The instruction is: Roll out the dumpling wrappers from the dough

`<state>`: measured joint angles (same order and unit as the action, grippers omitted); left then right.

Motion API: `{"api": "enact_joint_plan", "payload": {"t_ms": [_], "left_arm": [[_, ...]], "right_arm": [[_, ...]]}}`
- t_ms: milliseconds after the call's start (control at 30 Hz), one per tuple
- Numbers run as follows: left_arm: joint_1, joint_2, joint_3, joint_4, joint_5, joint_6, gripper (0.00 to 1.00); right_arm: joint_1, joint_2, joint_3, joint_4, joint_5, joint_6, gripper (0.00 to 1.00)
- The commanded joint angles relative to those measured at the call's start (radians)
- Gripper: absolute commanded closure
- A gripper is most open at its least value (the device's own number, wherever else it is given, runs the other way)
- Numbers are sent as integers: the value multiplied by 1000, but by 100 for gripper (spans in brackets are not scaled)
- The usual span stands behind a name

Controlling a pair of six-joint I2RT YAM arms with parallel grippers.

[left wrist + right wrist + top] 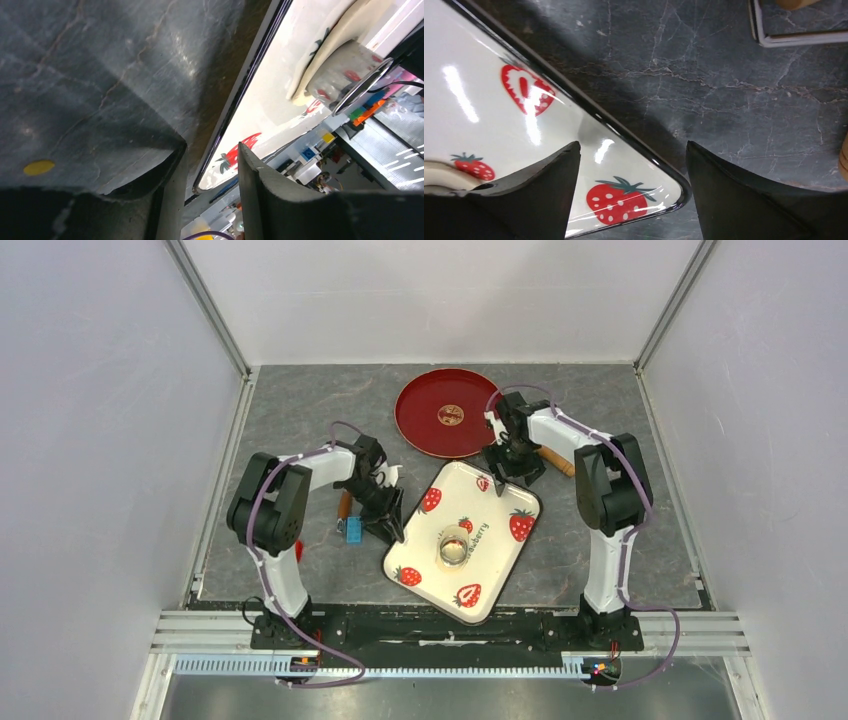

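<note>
The white strawberry tray [505,558] lies in the middle of the table. On it is the dough [465,533], a flattened pale cream sheet [350,25], with a metal ring cutter [340,70] standing on it. A sliver of the dough [436,175] shows in the right wrist view. My left gripper [385,523] stands open astride the tray's left rim [235,100], with a gap on each side. My right gripper [633,147] is wide open over the tray's far right corner [676,187], one finger above the tray and one outside it. The dumpling wrappers are out of view.
A red plate [420,425] with a gold emblem lies behind the tray. The tan wooden roller [556,460] lies to the right of my right gripper. By the left arm are an orange-brown handle [344,505], a small blue block [354,530] and a red item [298,550].
</note>
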<state>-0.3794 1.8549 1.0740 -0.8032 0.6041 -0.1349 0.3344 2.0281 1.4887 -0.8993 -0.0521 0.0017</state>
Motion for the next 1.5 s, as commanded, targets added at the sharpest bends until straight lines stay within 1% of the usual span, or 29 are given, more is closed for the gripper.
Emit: {"api": "enact_joint_plan", "payload": {"t_ms": [0,67,200,300,333,433,600,700,767,800,900,933,1033,1133,1233,1400,1467], "left_arm": [[-13,59,74,28,35,65,55],[-18,85,102,21,40,72,60],[-26,130,173,7,42,71,61],[-27,144,248,-14,34,71,58],[-26,142,275,-21,28,68,57],[-27,130,347,-49,10,67,54],[-20,96,411,-75,-19,65,52],[-13,71,407,-77,-15,59,51],[-10,63,396,-76,-10,57,51],[-10,60,388,-76,-7,57,51],[-2,48,358,-76,5,56,50],[2,42,345,-73,10,55,50],[25,13,294,-50,38,39,50],[54,-11,238,-24,75,9,49],[72,-27,186,-1,77,-13,49],[75,-17,117,48,88,-61,49],[74,-8,99,68,94,-71,49]], "right_arm": [[-2,18,-40,40,42,-49,28],[-16,15,-74,58,2,-40,44],[-54,-36,-184,91,6,-9,65],[-89,-97,-290,115,9,-3,73],[-100,-116,-324,120,18,24,75],[-129,-181,-427,122,46,46,78],[-173,-295,-560,100,144,105,78],[-208,-357,-621,102,127,143,77],[-210,-380,-629,105,122,161,76],[-210,-388,-621,108,106,160,73],[-208,-420,-555,93,77,157,49],[-206,-431,-514,77,77,157,44],[-195,-447,-383,25,71,150,37],[-161,-438,-287,3,16,147,37],[-89,-398,-226,6,-53,155,39],[20,-317,-252,116,-208,205,46],[46,-283,-272,158,-222,228,48]]}}
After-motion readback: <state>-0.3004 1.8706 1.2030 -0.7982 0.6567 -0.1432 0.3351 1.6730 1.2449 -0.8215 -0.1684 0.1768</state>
